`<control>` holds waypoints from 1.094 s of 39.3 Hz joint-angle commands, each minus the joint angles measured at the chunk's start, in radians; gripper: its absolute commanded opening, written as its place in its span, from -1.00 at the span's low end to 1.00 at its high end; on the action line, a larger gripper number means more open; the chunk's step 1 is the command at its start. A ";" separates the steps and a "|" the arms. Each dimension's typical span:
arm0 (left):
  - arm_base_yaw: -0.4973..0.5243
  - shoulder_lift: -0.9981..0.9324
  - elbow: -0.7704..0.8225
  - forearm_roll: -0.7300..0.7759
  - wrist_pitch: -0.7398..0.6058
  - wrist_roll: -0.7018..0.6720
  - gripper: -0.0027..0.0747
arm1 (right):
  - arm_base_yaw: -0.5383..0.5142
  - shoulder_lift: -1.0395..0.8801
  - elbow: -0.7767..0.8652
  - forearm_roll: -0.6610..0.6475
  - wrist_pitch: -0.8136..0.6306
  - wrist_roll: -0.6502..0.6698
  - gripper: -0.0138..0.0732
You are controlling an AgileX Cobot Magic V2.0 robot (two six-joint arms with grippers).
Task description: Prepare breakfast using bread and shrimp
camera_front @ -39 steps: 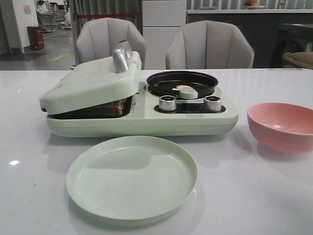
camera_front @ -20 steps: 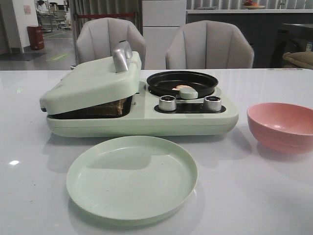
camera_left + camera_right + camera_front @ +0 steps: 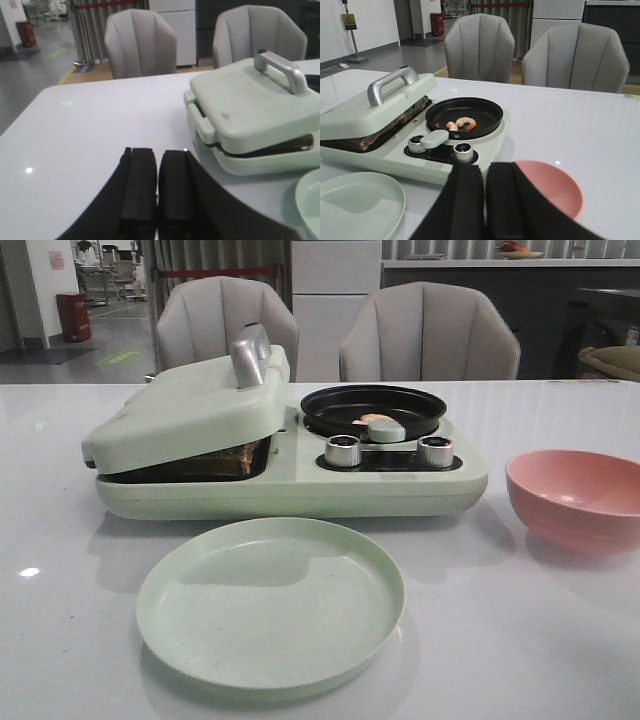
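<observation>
Far left: left gripper (image 3: 157,187), black pads pressed together, nothing between them, poised above bare white tabletop (image 3: 60,570). Next along, pale green breakfast-maker appliance (image 3: 290,480) with its hinged lid (image 3: 185,405) propped slightly ajar, silver handle (image 3: 248,355) on top; toasted bread with dark brown crust (image 3: 215,462) peeking from the gap beneath that lid. In front, empty pale green round plate (image 3: 270,605). Further right, small black round frying pan (image 3: 464,116) seated on the appliance, two curled orange-pink shrimp (image 3: 460,123) lying inside, two silver knobs (image 3: 343,450) just below. Then salmon-pink round bowl (image 3: 575,498), apart from the appliance. Right gripper (image 3: 484,200) likewise clamped closed, empty, hovering near that bowl.
</observation>
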 commanded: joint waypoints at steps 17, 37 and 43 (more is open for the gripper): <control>0.038 -0.111 0.099 -0.023 -0.185 -0.011 -0.64 | 0.001 0.007 -0.026 -0.002 -0.096 -0.009 -0.26; 0.038 -0.111 0.137 -0.021 -0.159 -0.011 -0.64 | 0.001 0.007 -0.026 -0.002 -0.096 -0.009 -0.26; 0.038 -0.111 0.137 -0.021 -0.130 -0.011 -0.64 | 0.001 0.007 -0.026 -0.002 -0.096 -0.009 -0.26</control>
